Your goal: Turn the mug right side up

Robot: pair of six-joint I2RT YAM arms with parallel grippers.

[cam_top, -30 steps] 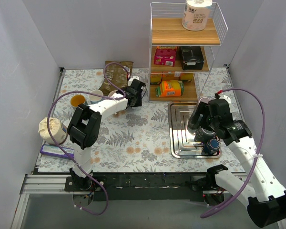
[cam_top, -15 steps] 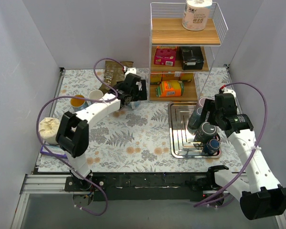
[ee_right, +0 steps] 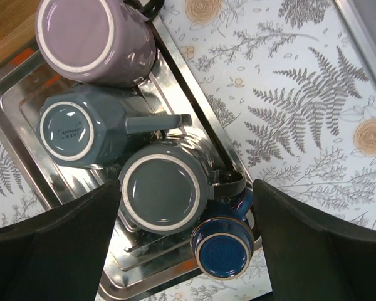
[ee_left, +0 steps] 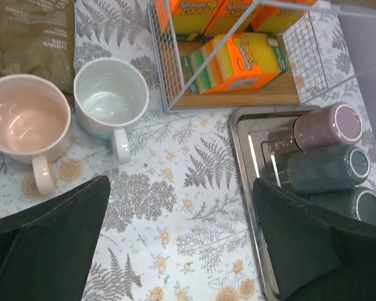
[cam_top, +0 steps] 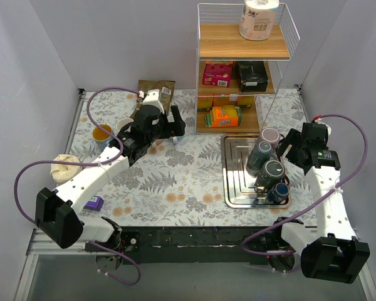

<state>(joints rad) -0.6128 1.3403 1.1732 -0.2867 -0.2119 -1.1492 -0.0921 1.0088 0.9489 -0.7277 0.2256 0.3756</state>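
Top view: four mugs stand bottoms up on the tray (cam_top: 235, 185): the purple mug (cam_top: 271, 135) at its far end, then the grey mug (cam_top: 261, 153), the dark mug (cam_top: 272, 170) and the blue mug (cam_top: 280, 190) at its near end. These are judged still to be turned. The yellow mug (cam_top: 102, 132) stands upright well left of the tray. The left gripper (cam_top: 177, 120) hangs left of the tray and the right gripper (cam_top: 292, 149) just right of it. Left wrist view: the fingers (ee_left: 44, 244) stand wide apart with nothing between them. The pink mug (ee_left: 26, 119) and the pale mug (ee_left: 109, 94) stand openings up, left of the tray, and are judged finished. The wire rack (ee_left: 160, 59) holding a sponge pack (ee_left: 244, 59) stands just behind the tray. Right wrist view: these jaws are also apart and empty. The four inverted mugs crowd the tray's right side, touching or nearly so. The dark mug's handle lies against the blue mug, so access is judged tight.
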